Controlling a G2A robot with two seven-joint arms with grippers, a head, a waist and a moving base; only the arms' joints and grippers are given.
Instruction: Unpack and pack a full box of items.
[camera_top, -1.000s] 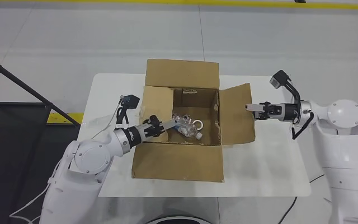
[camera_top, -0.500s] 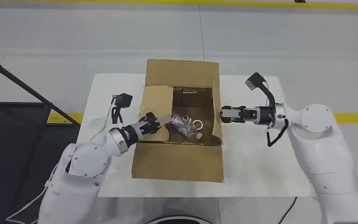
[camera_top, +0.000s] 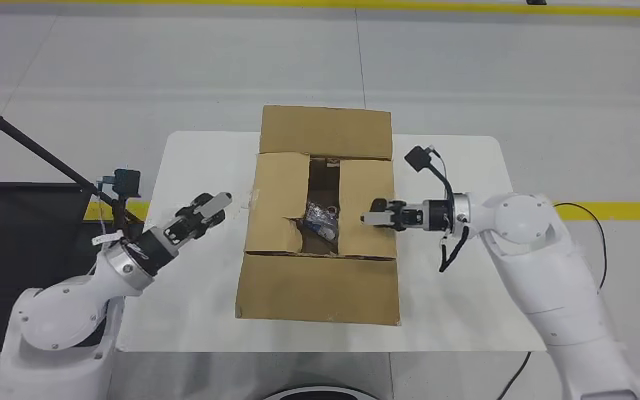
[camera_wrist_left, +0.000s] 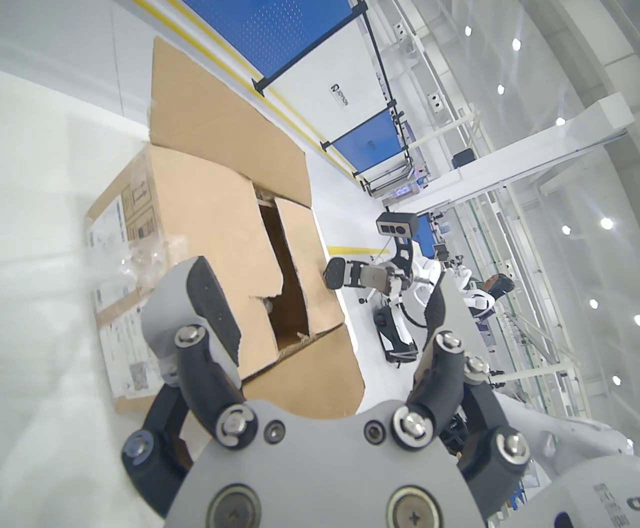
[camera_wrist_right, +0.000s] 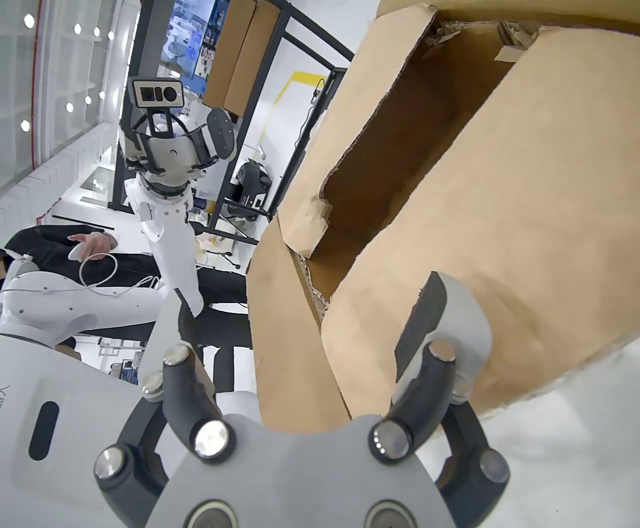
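Left claw (camera_top: 208, 206) first: fingers (camera_wrist_left: 212, 300) are spread wide with nothing between them. It hangs over bare table (camera_top: 190, 150) at the left-middle of the top view, with a strip of white tabletop between it and the box (camera_top: 320, 256).

Right claw (camera_top: 374, 216) sits just right of centre, up against the box's right flap (camera_top: 366, 195). Its fingers (camera_wrist_right: 442, 320) are apart too. On its wrist cam the cardboard runs down between them, and one pad lies against the flap's face (can't tell if it's actually pressing).

The box is dead centre in the top view. The right flap and the left flap (camera_top: 277, 198) are both folded in over the opening, leaving a narrow dark gap down the middle. The left flap's inner corner looks torn and ragged. The back flap (camera_top: 325, 132) lies open toward the top of the frame, and the front flap (camera_top: 318, 290) lies toward the bottom.

Through the gap I can see some items (camera_top: 322, 218), a crinkly clear bundle down inside the box. It's too small to say what they are.
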